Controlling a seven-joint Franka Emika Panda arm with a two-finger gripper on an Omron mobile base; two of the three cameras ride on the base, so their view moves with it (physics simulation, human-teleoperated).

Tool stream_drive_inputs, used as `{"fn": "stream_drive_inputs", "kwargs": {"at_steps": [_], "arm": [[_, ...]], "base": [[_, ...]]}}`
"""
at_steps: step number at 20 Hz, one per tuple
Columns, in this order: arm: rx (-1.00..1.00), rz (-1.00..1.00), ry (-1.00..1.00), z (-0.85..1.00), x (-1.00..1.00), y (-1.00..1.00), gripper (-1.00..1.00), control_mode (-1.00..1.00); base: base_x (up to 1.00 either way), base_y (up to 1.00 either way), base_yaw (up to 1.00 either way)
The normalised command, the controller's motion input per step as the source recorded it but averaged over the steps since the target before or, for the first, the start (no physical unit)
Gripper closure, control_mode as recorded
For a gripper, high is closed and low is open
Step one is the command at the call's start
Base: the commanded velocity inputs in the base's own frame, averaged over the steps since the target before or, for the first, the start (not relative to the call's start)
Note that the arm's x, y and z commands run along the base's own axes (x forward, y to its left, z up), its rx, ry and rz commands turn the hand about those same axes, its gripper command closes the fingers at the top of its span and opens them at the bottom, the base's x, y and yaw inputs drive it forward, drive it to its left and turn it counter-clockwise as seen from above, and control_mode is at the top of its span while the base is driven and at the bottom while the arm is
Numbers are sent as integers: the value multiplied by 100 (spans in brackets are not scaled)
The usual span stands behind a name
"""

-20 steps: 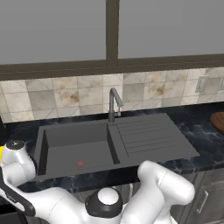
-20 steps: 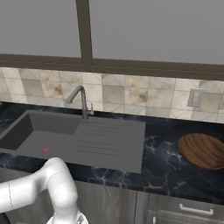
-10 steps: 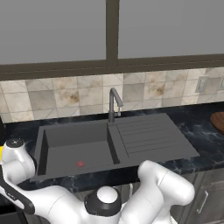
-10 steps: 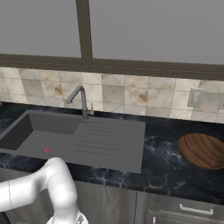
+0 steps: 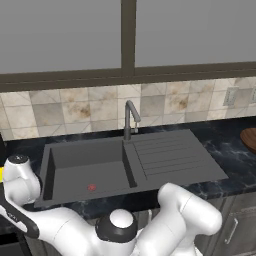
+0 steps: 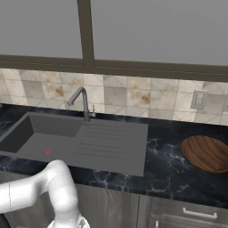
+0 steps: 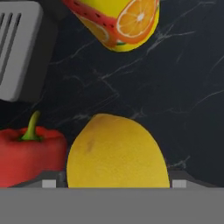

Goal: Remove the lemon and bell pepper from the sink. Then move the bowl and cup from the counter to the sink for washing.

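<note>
In the hand view the lemon (image 7: 117, 151) lies on the black marble counter (image 7: 183, 87) between the tips of my gripper (image 7: 113, 183). The fingertips (image 7: 49, 183) stand just off its sides, so the gripper is open. The red bell pepper (image 7: 28, 155) with its green stem rests against the lemon's left side. The yellow cup (image 7: 118, 22) with fruit pictures stands beyond them. The dark grey sink (image 5: 90, 170) (image 6: 40, 142) holds no fruit, just a flat red disc (image 5: 91, 187) on its floor. The wooden bowl (image 6: 207, 153) (image 5: 248, 139) sits on the counter far right.
A grey slotted object (image 7: 17, 48) stands on the counter beside the cup. The curved faucet (image 5: 130, 117) (image 6: 80, 101) rises between basin and ribbed drainboard (image 5: 170, 155). My arm (image 5: 20, 185) reaches off to the left of the sink. A tiled wall runs behind.
The arm's joint at the left edge of the left base view has crept up slightly. Sink, bowl and faucet stand as before.
</note>
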Motion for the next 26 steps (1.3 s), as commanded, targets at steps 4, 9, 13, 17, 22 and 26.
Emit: {"fn": "stream_drive_inputs", "kwargs": {"at_steps": [4,9,13,17,22,26], "arm": [[0,-2,11,4,-11,-1,-100,-100],[0,-4,18,16,-19,-1,-100,-100],[0,-3,19,25,-14,-3,-100,-100],[0,-4,10,38,-7,-7,-100,-100],[-2,-5,4,43,-16,-11,-100,-100],[-6,-2,0,42,-22,-18,-100,-100]], "base": [[0,0,0],[0,0,0],[0,0,0],[0,0,0],[0,0,0],[0,0,0]]}}
